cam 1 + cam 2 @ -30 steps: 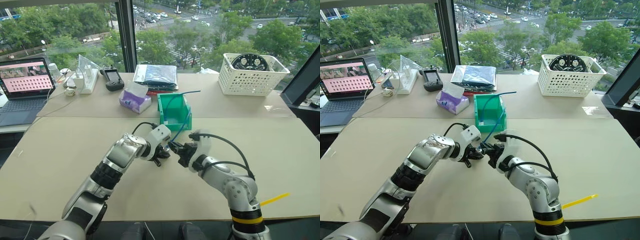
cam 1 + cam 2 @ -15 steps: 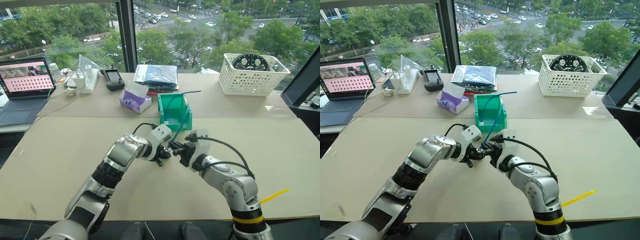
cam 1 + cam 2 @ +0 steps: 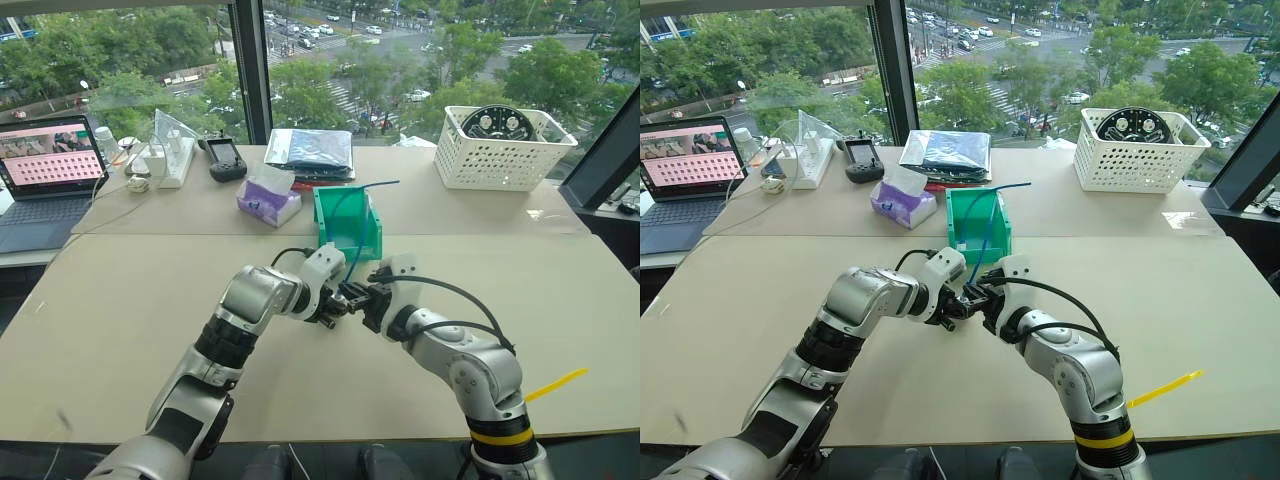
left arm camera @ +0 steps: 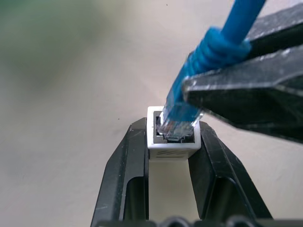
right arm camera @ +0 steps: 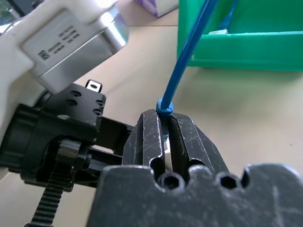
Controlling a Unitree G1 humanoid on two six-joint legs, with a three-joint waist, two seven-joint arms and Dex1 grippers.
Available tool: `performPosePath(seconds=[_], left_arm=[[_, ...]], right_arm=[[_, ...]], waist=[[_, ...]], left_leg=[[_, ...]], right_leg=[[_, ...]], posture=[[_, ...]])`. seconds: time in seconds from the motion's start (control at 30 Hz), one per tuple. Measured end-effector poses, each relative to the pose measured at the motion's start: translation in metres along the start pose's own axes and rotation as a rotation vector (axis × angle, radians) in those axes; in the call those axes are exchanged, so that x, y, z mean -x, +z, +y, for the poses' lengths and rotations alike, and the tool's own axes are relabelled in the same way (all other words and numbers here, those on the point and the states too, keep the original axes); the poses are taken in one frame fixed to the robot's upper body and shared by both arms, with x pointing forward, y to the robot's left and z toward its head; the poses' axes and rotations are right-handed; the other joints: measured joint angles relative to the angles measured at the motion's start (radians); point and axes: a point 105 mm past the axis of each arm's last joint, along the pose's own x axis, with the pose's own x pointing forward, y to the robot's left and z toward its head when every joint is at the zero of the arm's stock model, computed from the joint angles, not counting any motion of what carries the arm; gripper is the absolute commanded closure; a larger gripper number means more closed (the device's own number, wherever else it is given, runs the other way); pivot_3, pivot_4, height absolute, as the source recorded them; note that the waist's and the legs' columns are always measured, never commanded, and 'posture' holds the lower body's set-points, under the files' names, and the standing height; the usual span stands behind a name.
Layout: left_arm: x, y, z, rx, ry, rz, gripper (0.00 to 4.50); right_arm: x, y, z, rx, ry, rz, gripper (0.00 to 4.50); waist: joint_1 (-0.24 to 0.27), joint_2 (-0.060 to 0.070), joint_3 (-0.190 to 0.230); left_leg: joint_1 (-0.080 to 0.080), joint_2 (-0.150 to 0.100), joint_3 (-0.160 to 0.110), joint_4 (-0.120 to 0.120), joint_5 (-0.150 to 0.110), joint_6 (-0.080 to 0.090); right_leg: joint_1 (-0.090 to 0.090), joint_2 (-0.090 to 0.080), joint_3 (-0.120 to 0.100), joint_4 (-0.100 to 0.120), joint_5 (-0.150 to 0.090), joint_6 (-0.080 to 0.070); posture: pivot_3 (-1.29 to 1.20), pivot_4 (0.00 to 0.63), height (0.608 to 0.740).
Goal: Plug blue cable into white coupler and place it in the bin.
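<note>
A laptop (image 3: 50,165) sits far left of the fingers, then a white power strip (image 3: 175,160), a black handset (image 3: 224,157) and a purple tissue pack (image 3: 268,200), all well beyond them on the table (image 3: 120,300). The left gripper (image 4: 171,156) pinches the coupler (image 4: 171,139) between its two fingers. The right gripper (image 5: 165,137), fingers pressed together on the cable (image 5: 189,52), holds the clear plug at the coupler's socket mouth; how far in it sits I cannot tell. From the fingers the cable rises into the bin (image 3: 350,222) just beyond them. A white basket (image 3: 505,150) stands far right, and a yellow strip (image 3: 555,383) sticks out from the right arm.
</note>
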Motion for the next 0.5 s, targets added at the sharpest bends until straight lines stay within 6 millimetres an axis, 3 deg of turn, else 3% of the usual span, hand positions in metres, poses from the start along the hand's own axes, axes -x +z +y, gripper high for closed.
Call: performPosePath(seconds=[0.23, 0.5], left_arm=[[-0.0013, 0.0001, -0.0033, -0.030, -0.001, 0.014, 3.83], [-0.0019, 0.0001, -0.0029, -0.026, 0.010, 0.013, 3.83]], right_arm=[[0.0002, 0.0023, -0.0006, 0.125, 0.069, 0.093, 4.50], [-0.0017, -0.0046, -0.0051, 0.156, 0.084, 0.138, 4.50]], waist=[[0.001, 0.000, 0.000], [0.001, 0.000, 0.000]], left_leg=[[0.000, 0.000, 0.000, 0.000, 0.000, 0.000], [0.000, 0.000, 0.000, 0.000, 0.000, 0.000]], right_leg=[[0.000, 0.000, 0.000, 0.000, 0.000, 0.000], [0.001, 0.000, 0.000, 0.000, 0.000, 0.000]], posture=[[0.00, 0.150, 0.740], [0.00, 0.150, 0.740]])
